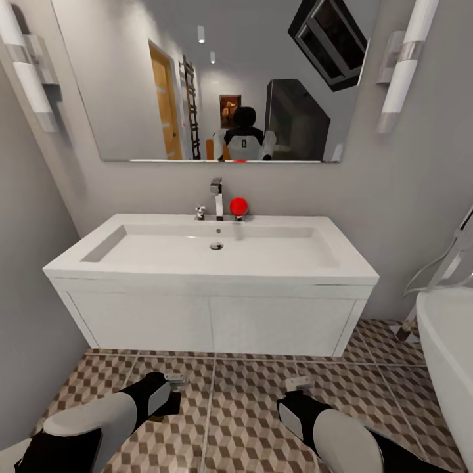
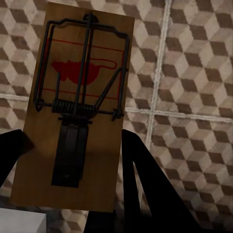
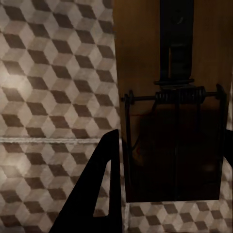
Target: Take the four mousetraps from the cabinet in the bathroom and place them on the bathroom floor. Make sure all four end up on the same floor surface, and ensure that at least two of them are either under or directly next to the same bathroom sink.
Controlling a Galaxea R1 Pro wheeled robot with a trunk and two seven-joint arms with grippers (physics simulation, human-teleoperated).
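Both grippers hover low over the bathroom floor (image 1: 243, 420) before the sink (image 1: 210, 276); the left gripper (image 1: 172, 387) clamps one mousetrap (image 2: 77, 107) between its fingers (image 2: 141, 179); the right gripper (image 1: 295, 389) grips a second mousetrap (image 3: 174, 107); each trap hangs above the cube-patterned tiles; placing appears in hand; next, lower and release both close beside the basin.

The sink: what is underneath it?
Under the sink only patterned floor tiles show near its front edge. The space further beneath is covered by the cabinet fronts, so nothing there can be seen.
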